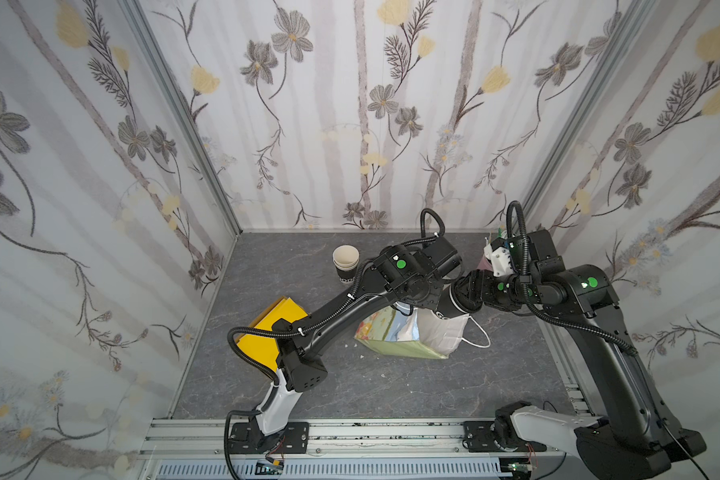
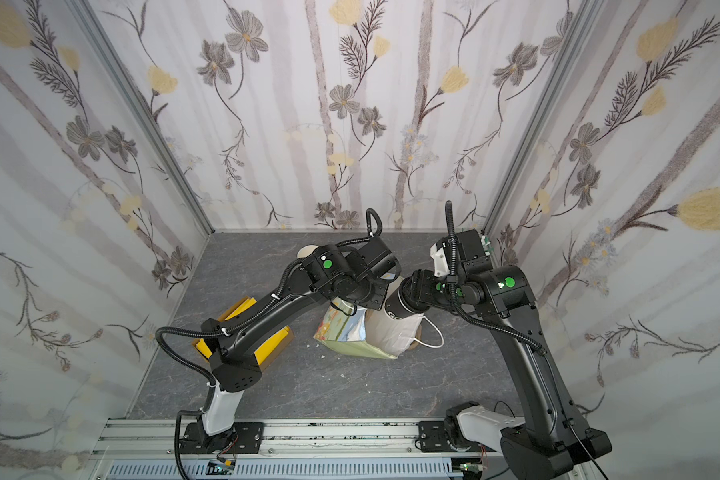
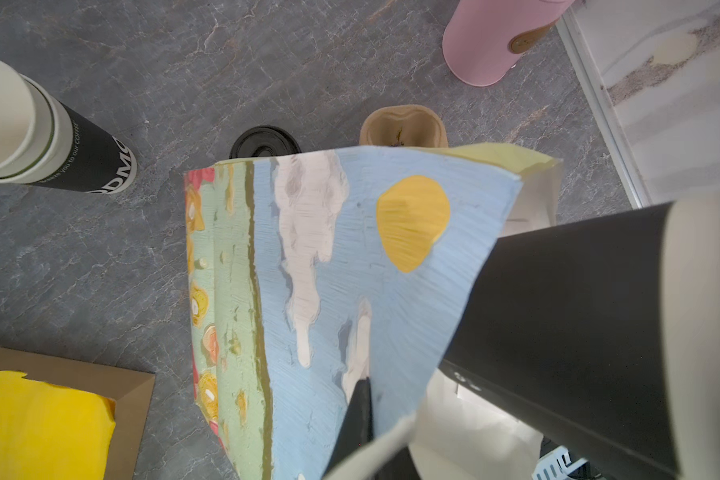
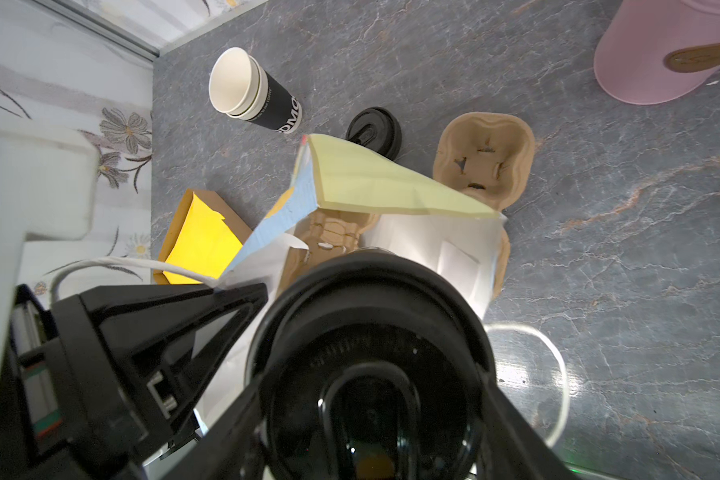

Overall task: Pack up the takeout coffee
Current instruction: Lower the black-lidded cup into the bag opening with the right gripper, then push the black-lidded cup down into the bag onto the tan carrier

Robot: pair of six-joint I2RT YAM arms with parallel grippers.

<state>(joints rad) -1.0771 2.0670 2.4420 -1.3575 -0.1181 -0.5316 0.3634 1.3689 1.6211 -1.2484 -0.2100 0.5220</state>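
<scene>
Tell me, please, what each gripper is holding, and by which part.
The right gripper holds the black cup by its sides, near the lid. The left gripper pinches the painted paper bag at its top edge.

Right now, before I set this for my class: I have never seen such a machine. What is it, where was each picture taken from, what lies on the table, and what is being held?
These are two black robot arms, each ending in a two-fingered gripper. Two pictures look down on the whole grey table from overhead; the other two come from cameras on the arms' wrists. The left gripper is shut on the rim of a painted paper bag, holding its mouth open. The right gripper grips a black coffee cup, its lid on, at that mouth. On the table stand a stack of empty cups and a pink tumbler; a spare black lid, a brown cup carrier and a box of yellow napkins lie nearby.
</scene>
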